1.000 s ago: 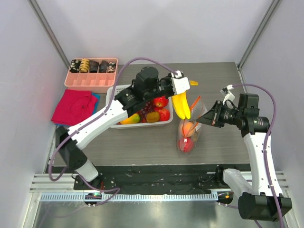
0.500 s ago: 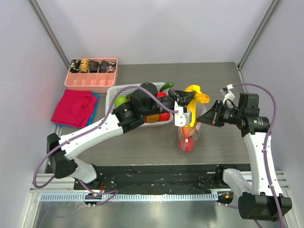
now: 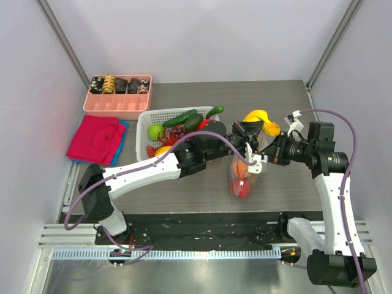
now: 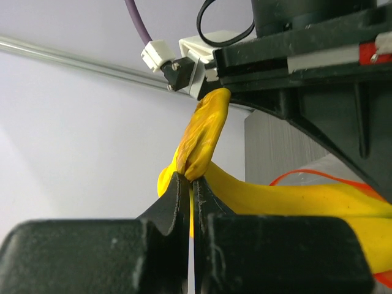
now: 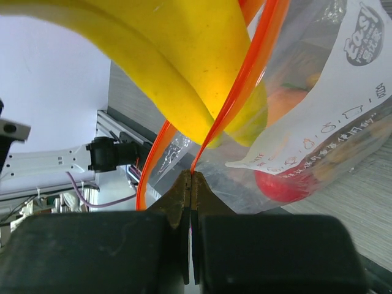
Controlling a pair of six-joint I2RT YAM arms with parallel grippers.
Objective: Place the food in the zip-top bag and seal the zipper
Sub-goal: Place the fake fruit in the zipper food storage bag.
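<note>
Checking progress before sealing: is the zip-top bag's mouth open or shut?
Open: the zipper is parted, its strips around the bananas; the right gripper pinches one strip.

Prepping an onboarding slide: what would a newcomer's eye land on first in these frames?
The yellow bananas, pinched by the stem in the left gripper, dip into the mouth of the zip-top bag right of centre. The right gripper pinches the bag's orange-red zipper, holding it up with red and orange fruit already inside. Left of that, a white basket holds more toy produce.
</note>
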